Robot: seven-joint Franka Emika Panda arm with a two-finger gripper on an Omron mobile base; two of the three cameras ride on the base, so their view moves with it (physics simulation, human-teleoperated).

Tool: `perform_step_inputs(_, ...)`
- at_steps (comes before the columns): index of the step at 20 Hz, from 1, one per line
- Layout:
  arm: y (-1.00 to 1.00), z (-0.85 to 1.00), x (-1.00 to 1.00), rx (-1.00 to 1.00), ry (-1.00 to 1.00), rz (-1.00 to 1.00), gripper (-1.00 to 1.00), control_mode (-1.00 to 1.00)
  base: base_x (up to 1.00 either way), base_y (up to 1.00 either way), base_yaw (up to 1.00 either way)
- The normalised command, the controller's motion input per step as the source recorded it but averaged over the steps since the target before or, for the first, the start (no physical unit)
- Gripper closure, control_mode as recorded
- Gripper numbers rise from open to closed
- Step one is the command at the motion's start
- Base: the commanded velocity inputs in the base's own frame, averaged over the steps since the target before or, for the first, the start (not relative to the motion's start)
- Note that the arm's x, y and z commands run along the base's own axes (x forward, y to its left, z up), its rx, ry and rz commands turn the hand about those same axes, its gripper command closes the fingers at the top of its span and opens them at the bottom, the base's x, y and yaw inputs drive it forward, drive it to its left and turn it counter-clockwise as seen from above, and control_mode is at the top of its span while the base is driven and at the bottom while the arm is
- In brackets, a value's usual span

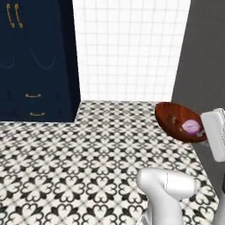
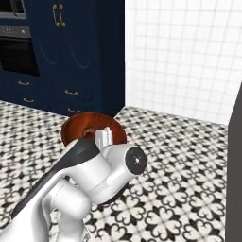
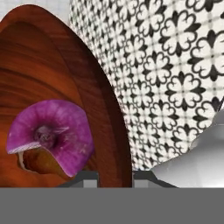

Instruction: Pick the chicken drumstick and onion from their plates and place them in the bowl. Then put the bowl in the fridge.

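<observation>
A: Where is the bowl (image 1: 179, 122)?

B: Held up in the air above the patterned floor (image 1: 88, 158), carried by its rim. From the left base camera it hangs to the right of the navy cabinets (image 1: 35, 61), near the grey panel (image 1: 202, 57) at the right edge, which I judge to be the fridge side. It is tilted, with its hollow facing the camera.

A: And the contents?

B: The onion (image 3: 50, 135) sits low in the hollow, resting against the bowl's inner wall. Under it shows a brown piece, probably the chicken drumstick (image 3: 39, 162), though it is mostly covered. Both have slid to the lowest part because of the tilt.

A: State of the gripper (image 3: 114, 177)?

B: In the hand camera the two finger tips stand either side of the bowl's rim, one inside and one outside, pinched onto the wall. That rim grip explains the tilt: the weight hangs off one edge.

A: Stage?

B: Loading looks done; the bowl is in transit toward the fridge. The risk, as I judge it, is the onion rolling out if the tilt grows.
</observation>
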Motion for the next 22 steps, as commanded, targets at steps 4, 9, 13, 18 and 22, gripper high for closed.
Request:
perform_step_inputs(4,0.0,0.0,0.0,0.0,0.0,0.0,1.0,1.0,1.0,-0.03,0.64)
perform_step_inputs(9,0.0,0.0,0.0,0.0,0.0,0.0,1.0,1.0,1.0,-0.01,0.72)
perform_step_inputs(13,0.0,0.0,0.0,0.0,0.0,0.0,1.0,1.0,1.0,0.0,0.74)
perform_step_inputs(18,0.0,0.0,0.0,0.0,0.0,0.0,1.0,1.0,1.0,-0.01,0.71)
perform_step_inputs(22,0.0,0.0,0.0,0.0,0.0,0.0,1.0,1.0,1.0,-0.03,0.69)
